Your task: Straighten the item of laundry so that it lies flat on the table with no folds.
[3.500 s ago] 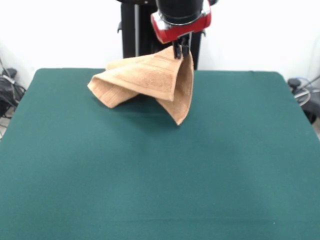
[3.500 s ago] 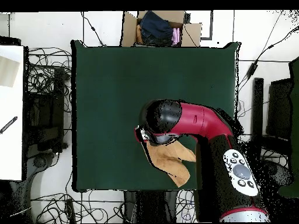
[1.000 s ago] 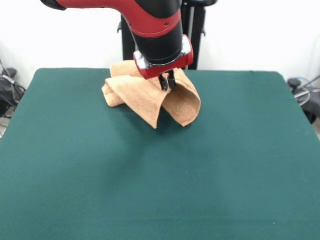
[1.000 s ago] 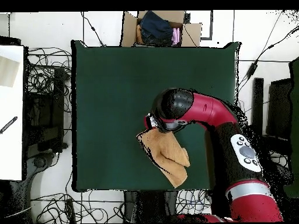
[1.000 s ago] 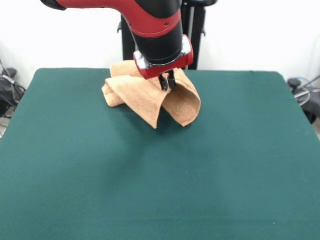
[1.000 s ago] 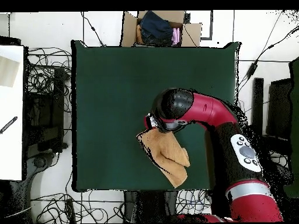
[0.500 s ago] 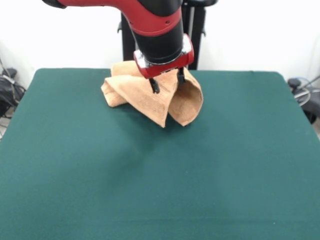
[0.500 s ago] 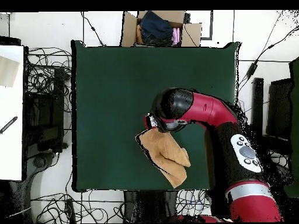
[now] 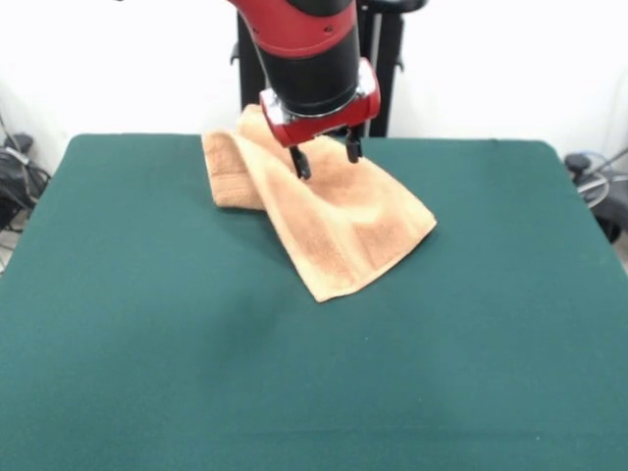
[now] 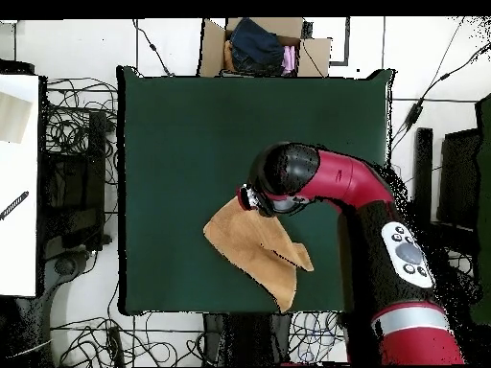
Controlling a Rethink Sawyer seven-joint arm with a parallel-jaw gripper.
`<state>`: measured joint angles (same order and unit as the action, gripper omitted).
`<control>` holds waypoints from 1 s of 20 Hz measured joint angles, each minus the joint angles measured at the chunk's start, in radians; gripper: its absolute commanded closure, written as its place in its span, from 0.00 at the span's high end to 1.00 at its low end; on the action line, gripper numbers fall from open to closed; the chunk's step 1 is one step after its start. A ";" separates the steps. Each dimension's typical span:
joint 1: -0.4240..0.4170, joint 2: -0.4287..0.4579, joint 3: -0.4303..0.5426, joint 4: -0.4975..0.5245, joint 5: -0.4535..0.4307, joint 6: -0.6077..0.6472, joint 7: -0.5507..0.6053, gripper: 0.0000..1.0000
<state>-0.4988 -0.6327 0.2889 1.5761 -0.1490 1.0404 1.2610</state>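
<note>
The light orange-tan towel (image 9: 339, 221) lies on the far middle of the dark green table (image 9: 294, 392), spread into a broad flap toward the front with a folded band part at its far left. In the overhead view the towel (image 10: 247, 241) lies near the table's bottom edge, still folded over on itself toward the lower right. My gripper (image 9: 324, 157) hangs well above the towel's front corner, open and empty, its two fingers apart. In the overhead view the gripper (image 10: 259, 203) is mostly hidden under the arm's head.
The red arm (image 10: 355, 192) reaches in from the right side of the overhead view. A cardboard box with clothes (image 10: 264, 46) stands beyond the table's top edge. Cables lie on the floor around the table. The black pedestal (image 9: 378, 69) stands behind the table.
The gripper let go of the towel, which dropped from a bunched, lifted shape and spread out wider on the table toward the front. The gripper moved a little down and sideways above it.
</note>
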 measured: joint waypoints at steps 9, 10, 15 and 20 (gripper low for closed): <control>0.017 -0.014 -0.004 -0.043 0.000 0.000 0.000 1.00; 0.018 -0.014 -0.004 -0.048 0.000 0.000 0.000 1.00; 0.030 -0.029 -0.012 -0.059 0.000 0.000 0.000 1.00; 0.034 -0.041 -0.028 -0.057 0.000 0.000 0.000 1.00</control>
<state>-0.4647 -0.6736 0.2608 1.5192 -0.1492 1.0408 1.2610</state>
